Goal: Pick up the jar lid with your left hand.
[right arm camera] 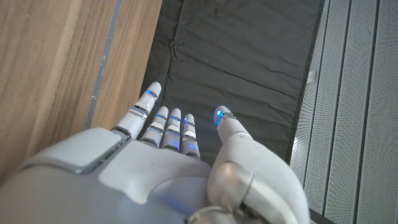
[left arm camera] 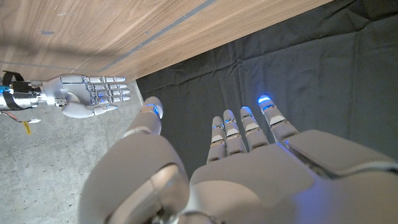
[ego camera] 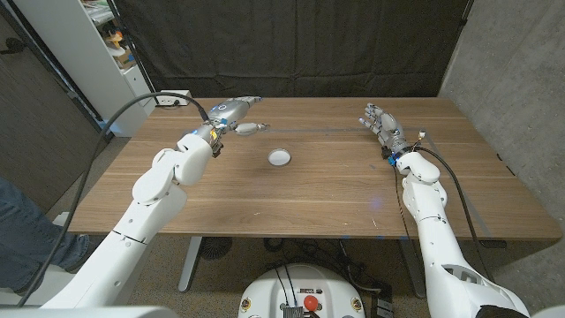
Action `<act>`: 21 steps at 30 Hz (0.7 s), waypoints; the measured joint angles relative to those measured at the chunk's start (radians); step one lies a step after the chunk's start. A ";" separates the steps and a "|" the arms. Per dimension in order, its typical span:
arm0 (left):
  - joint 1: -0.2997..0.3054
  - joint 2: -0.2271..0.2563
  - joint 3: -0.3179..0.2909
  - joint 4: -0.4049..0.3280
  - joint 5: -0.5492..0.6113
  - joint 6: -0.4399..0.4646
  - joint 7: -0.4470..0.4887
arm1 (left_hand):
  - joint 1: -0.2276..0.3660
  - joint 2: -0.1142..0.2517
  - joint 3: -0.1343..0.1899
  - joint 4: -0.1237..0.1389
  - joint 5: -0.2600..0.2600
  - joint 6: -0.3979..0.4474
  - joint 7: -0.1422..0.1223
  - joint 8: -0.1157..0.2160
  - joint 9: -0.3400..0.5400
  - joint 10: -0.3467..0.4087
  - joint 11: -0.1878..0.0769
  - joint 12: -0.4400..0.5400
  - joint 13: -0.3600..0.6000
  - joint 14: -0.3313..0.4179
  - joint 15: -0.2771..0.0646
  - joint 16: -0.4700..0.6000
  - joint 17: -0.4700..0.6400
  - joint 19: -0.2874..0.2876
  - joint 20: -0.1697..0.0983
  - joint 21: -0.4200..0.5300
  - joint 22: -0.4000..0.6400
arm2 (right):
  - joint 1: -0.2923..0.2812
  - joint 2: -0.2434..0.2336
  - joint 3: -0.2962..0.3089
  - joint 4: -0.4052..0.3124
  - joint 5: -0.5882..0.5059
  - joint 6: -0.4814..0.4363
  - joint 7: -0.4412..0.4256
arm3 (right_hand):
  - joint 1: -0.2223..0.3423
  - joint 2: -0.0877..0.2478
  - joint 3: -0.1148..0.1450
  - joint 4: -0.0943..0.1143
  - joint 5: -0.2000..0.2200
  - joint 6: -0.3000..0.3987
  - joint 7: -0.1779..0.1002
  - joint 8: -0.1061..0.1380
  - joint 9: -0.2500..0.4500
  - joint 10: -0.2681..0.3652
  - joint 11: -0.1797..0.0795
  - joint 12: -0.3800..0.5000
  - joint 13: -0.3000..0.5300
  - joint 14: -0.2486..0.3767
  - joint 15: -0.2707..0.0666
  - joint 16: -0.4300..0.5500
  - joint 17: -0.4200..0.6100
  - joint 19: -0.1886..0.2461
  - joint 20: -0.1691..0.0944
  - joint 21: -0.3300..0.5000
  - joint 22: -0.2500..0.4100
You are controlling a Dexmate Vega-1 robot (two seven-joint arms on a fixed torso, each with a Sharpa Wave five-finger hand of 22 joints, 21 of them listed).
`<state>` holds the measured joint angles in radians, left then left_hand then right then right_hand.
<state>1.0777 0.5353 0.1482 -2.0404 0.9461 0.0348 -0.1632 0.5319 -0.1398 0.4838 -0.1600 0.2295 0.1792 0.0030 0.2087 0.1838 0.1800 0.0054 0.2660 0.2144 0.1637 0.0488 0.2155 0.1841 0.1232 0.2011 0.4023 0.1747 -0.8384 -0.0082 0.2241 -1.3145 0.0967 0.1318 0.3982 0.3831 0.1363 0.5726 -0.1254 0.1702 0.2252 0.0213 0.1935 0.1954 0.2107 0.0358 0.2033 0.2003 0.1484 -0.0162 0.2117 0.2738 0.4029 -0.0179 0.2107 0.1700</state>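
A small round white jar lid (ego camera: 280, 157) lies on the wooden table (ego camera: 309, 199), near the middle, and nothing is touching it. The left hand (ego camera: 233, 116) is up above the table, farther back than the jar lid and off to the robot's left of it, not far away. Its fingers (left arm camera: 247, 129) are stretched out straight with little gaps between them, and the thumb sticks out to one side. It has nothing in it. The right hand (ego camera: 381, 124) is well apart from the jar lid, on the robot's right, near the back part of the table. Its fingers (right arm camera: 168, 127) are also out straight and close side by side, with the thumb a bit apart, and it holds nothing too. From the left wrist view the right hand (left arm camera: 87, 94) can be seen across the table, open with fingers straight. A dark curtain (ego camera: 291, 44) hangs behind the table, past both hands and the jar lid.
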 measured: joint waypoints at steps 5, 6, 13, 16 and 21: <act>-0.009 0.009 0.014 0.003 0.028 0.007 0.000 | -0.006 -0.006 -0.013 0.004 0.008 0.029 -0.006 0.004 0.000 0.023 -0.002 0.008 0.002 0.029 -0.005 0.011 0.000 0.026 0.003 0.000 0.000 | 0.001 0.001 0.000 0.004 -0.002 0.000 -0.002 | 0.000 0.000 0.000 0.000 0.000 0.000 0.000 0.000 0.000 0.000 0.000 0.000 0.000 0.004 0.004 0.000 0.000 0.000 0.000 0.000 0.000; -0.011 0.011 0.016 0.004 0.032 0.008 0.000 | -0.006 -0.006 -0.016 0.008 0.008 0.033 -0.006 0.007 0.000 0.027 -0.006 0.010 0.003 0.034 -0.006 0.011 0.000 0.029 0.007 0.000 0.000 | 0.001 0.001 0.000 0.005 -0.002 0.000 -0.002 | 0.000 0.000 0.000 0.000 0.000 0.000 0.000 0.000 0.000 0.000 0.000 0.000 0.000 0.004 0.004 0.000 0.000 0.000 0.000 0.000 0.000; -0.022 0.019 0.033 0.010 0.051 0.014 0.000 | -0.014 -0.014 -0.030 0.013 0.015 0.050 -0.010 0.007 0.000 0.039 -0.007 0.012 0.007 0.055 -0.006 0.011 0.005 0.056 0.009 0.000 0.004 | 0.003 0.001 0.001 0.009 -0.004 0.001 -0.002 | 0.000 0.000 0.000 0.000 0.000 0.000 0.000 0.000 0.000 0.000 0.000 0.000 0.000 0.004 0.004 0.000 0.000 0.006 0.006 0.000 0.000; -0.025 0.022 0.038 0.011 0.065 0.019 0.001 | -0.019 -0.019 -0.031 0.014 0.023 0.050 -0.010 0.007 0.000 0.039 -0.007 0.012 0.007 0.057 -0.004 0.011 0.005 0.063 0.008 0.000 0.005 | 0.004 0.001 0.002 0.011 -0.004 0.001 -0.002 | 0.000 0.000 0.000 0.000 0.000 0.000 0.000 0.000 0.000 0.000 0.000 0.000 0.000 0.004 0.004 0.000 0.000 0.005 0.006 -0.004 0.000; -0.028 0.026 0.045 0.012 0.078 0.026 0.001 | -0.020 -0.020 -0.039 0.014 0.027 0.039 -0.021 0.006 0.004 0.039 -0.007 0.012 0.011 0.065 -0.004 0.011 0.005 0.080 0.011 0.000 0.005 | 0.007 0.000 0.003 0.013 -0.007 0.001 -0.002 | 0.000 0.000 0.000 0.000 0.000 0.004 -0.004 0.000 0.000 0.000 0.000 0.000 0.000 0.009 -0.002 0.000 0.000 0.005 0.005 -0.004 0.000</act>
<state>1.0497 0.5608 0.1928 -2.0287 1.0238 0.0612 -0.1622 0.5124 -0.1593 0.4453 -0.1462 0.2564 0.2179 -0.0184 0.2152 0.1882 0.2192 -0.0018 0.2778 0.2258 0.2283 0.0444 0.2266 0.1887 0.2035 0.2124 0.4023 0.1794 -0.8316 -0.0080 0.2270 -1.3013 0.0896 0.1331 0.3965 0.3834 0.1361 0.5726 -0.1254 0.1702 0.2288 0.0177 0.1935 0.1954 0.2107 0.0358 0.2033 0.2004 0.1575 -0.0181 0.2117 0.2740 0.4083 -0.0124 0.2068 0.1699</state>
